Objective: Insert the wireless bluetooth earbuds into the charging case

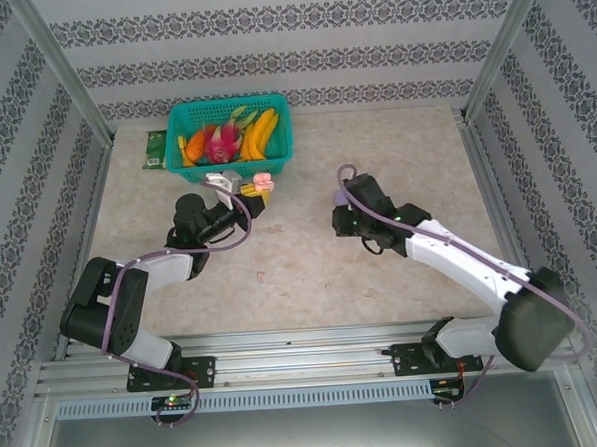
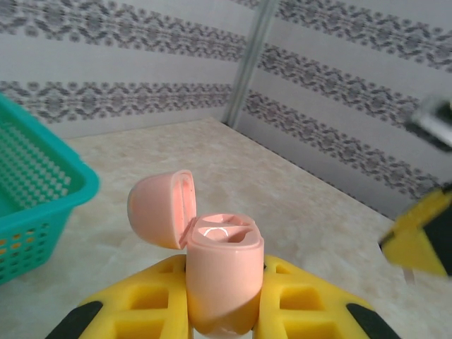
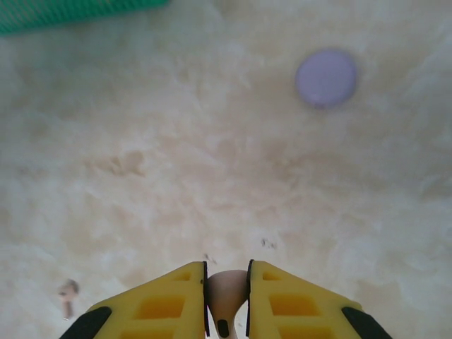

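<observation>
Right gripper [image 3: 227, 265]: earbud [image 3: 224, 300] pinched between the fingers [image 3: 162, 307]. Its stem end is cropped by the bottom edge and its sides are hidden by the pads. Left of the fingers, a brownish speck [image 3: 68, 293], blurred, can't tell what. Far ahead and right of them, purple disc [image 3: 325, 77], soft, no detail.

Left gripper [image 2: 222, 263]: charging case [image 2: 222, 289] base held between the fingers [image 2: 148, 300] and cropped at the bottom. Glare in the wells, contents unclear. Right of those fingers, a blurred yellow-black piece [image 2: 424, 236] cut by the edge. Left of them, basket [image 2: 35, 205] cropped.
</observation>
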Tool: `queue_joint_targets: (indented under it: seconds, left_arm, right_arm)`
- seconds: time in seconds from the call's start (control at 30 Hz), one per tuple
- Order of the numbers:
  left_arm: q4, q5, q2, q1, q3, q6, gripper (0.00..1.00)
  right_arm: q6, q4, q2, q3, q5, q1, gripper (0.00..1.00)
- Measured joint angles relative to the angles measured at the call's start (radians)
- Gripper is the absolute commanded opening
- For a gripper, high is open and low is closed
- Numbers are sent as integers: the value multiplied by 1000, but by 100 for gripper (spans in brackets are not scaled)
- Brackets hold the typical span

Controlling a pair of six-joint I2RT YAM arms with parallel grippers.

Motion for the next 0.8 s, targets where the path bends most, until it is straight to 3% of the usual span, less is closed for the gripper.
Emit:
queue_joint_targets:
  seconds: [0.37,0.57,0.8]
  left_arm:
    - [6,64,3,-117,29,105,0]
    - [7,-76,3,-231,61,252,0]
    - [44,-243,23,-282,117,370,0]
  right_arm:
    - [7,122,-114,60,-64,-77,18]
    - [8,232,-135,84,-109,-77,18]
    - [11,329,-151,85,-145,-76,18]
